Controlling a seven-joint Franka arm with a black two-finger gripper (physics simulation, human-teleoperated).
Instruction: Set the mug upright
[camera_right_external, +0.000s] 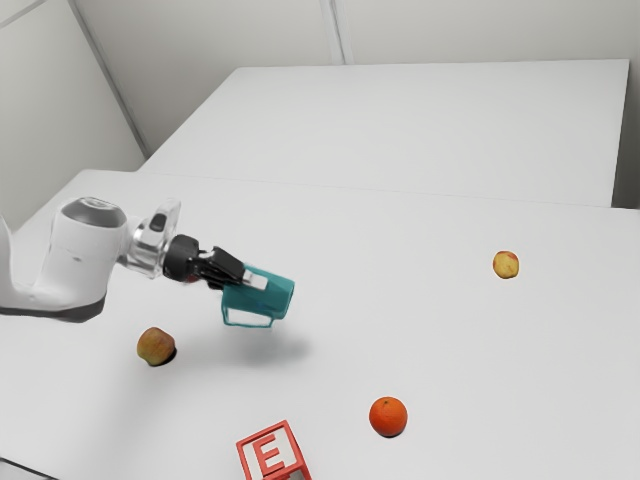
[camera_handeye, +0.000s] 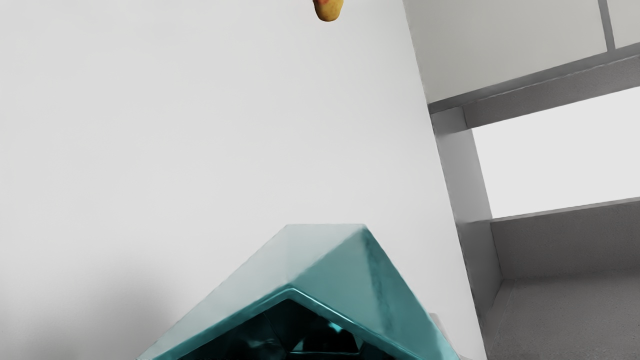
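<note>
The black gripper (camera_right_external: 250, 279) is shut on the teal mug (camera_right_external: 265, 298), a light finger pad lying against the mug's side. The mug hangs tilted above the table, its shadow on the surface below, and its handle (camera_right_external: 247, 324) is on the underside. In the wrist view the angular mug (camera_handeye: 340, 270) is close to the camera, with its rim and dark inside facing the hand.
On the white table (camera_right_external: 400, 300) lie an orange (camera_right_external: 388, 416), a red block frame with a letter E (camera_right_external: 270, 454), a reddish-green fruit (camera_right_external: 155, 346) near the arm and a yellow fruit (camera_right_external: 506, 264) at the exterior view's right. Something red shows behind the gripper.
</note>
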